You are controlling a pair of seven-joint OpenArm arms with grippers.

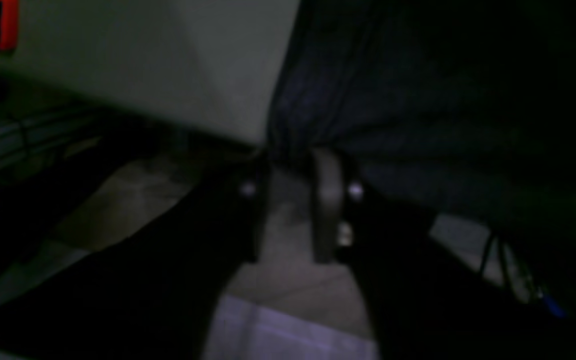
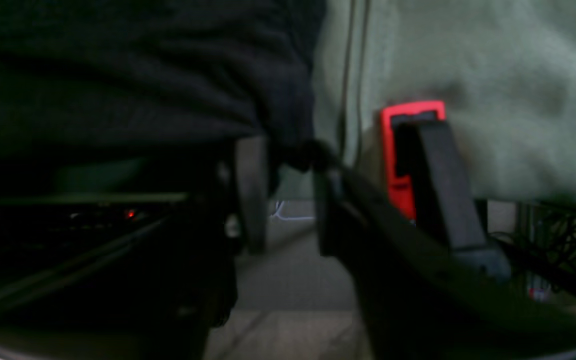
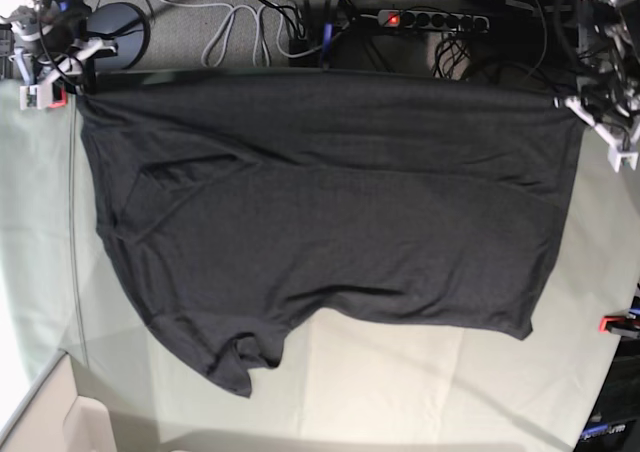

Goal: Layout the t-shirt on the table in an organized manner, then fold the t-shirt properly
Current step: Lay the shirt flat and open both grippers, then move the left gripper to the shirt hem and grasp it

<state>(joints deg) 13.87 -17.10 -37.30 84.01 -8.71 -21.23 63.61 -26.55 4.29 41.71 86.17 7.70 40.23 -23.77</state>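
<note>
One t-shirt [image 3: 330,222] lies spread over the counter [image 3: 400,382], its straight edge running along the far edge from corner to corner, and the rest draping toward the near edge, where a sleeve bunches at the near left. It looks stretched taut along that far edge because two claws sit at its two far corners, so this is likely the laying-out step, with folding not yet begun.

The left claw [image 1: 295,165] is at the far right corner in the base view. From its wrist camera its jaws stand slightly parted, with the dark fabric gathered right at the tips; whether it is pinched I cannot tell. The right claw [image 2: 283,160] is at the far left corner, jaws likewise a little apart, a bunch of cloth at the tips.

Counted: one shirt, two claws, and two red clamps [image 3: 612,323] visible in the base view, one near the far left corner and one on the right edge.
</note>
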